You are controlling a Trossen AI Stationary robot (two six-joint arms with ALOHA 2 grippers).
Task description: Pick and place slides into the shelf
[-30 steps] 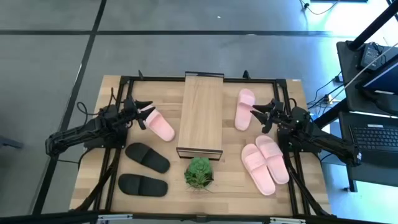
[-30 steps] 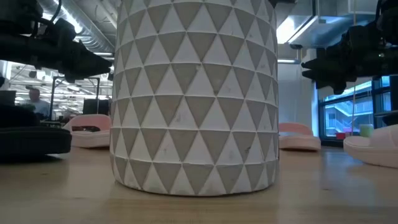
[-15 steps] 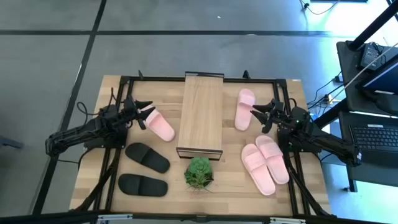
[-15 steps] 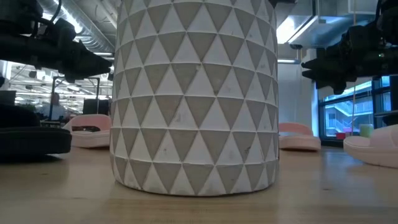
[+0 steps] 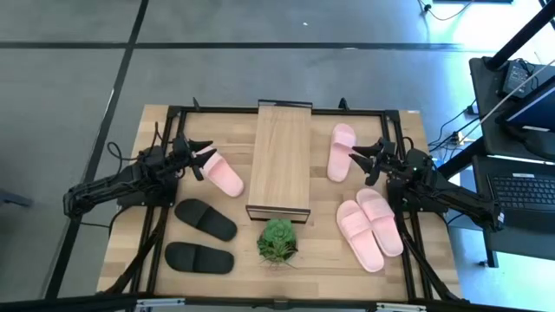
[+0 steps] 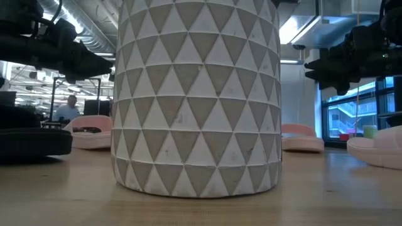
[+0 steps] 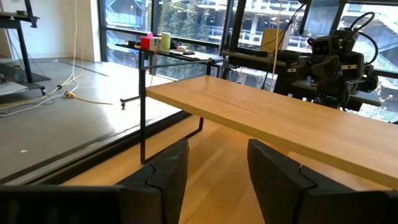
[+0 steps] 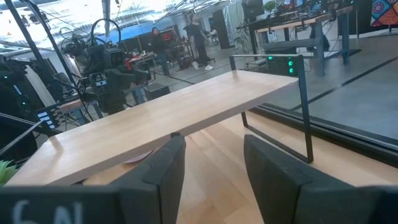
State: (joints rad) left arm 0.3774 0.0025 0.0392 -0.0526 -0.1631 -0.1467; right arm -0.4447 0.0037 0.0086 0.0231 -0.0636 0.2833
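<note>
Shelf (image 5: 279, 161): centre. Left gripper (image 5: 201, 159), released, above pink slide (image 5: 223, 174); right gripper (image 5: 368, 161), released, beside another slide (image 5: 340, 151).

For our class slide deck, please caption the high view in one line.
Two dark arms flank a long light-wood shelf, four pale pink slide sandals and two black ones lying around it.

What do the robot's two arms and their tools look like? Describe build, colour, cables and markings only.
Both arms are dark, nearly black, jointed segments with loose black cables along them. The left tool and the right tool each end in two pointed fingers. Up close, the left tool's fingers are broad, matte dark blocks with angled faces. White marking shows on the right tool's body, too cropped to read.
</note>
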